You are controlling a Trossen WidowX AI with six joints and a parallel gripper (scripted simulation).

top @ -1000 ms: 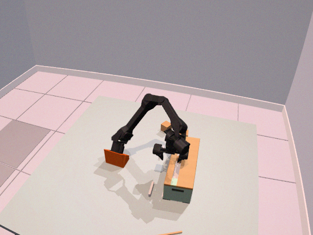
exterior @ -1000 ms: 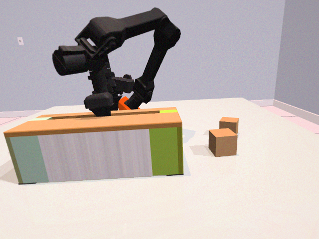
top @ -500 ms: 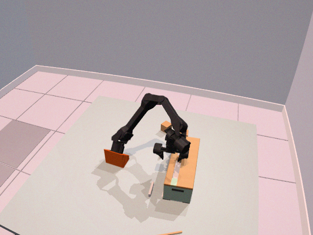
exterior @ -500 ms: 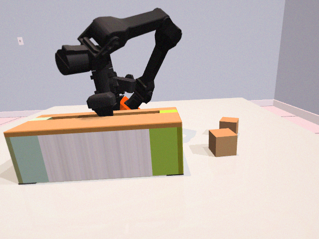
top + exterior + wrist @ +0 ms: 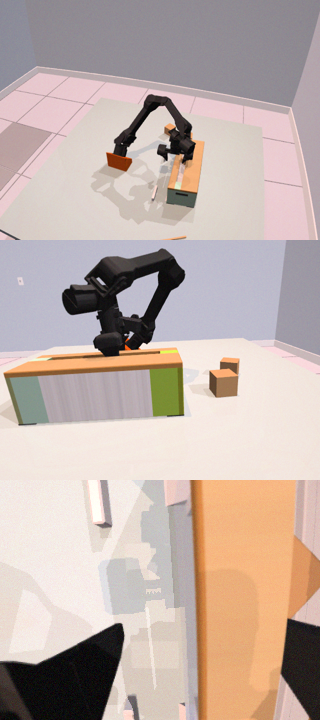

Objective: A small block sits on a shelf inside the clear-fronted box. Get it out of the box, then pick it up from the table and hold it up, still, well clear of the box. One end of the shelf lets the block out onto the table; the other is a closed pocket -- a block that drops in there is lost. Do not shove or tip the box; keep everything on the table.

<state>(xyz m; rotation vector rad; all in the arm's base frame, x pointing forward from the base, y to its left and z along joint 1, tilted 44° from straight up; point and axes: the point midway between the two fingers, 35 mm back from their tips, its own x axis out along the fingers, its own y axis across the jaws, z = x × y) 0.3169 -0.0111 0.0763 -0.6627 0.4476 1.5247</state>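
The box [image 5: 195,165] [image 5: 103,395] [image 5: 240,545] stands upright, with an orange top and a long slot in it; a pinkish strip shows through the slot. I cannot make out the block for certain. An orange angular shape [image 5: 306,577] shows in the slot at the wrist view's right edge and may be it. My gripper [image 5: 174,160] [image 5: 187,624] is open and empty, pointing down astride the box's front edge. One finger is over the table in front of the box, the other at the slot, its tip close to or just inside it; the exact depth is hidden.
Two orange-brown cubes [image 5: 223,383] [image 5: 229,365] stand on the table past the box's green end. A pale bar [image 5: 154,193] [image 5: 97,502] lies in front of the box. An orange stick [image 5: 174,237] lies near the bottom of the top view.
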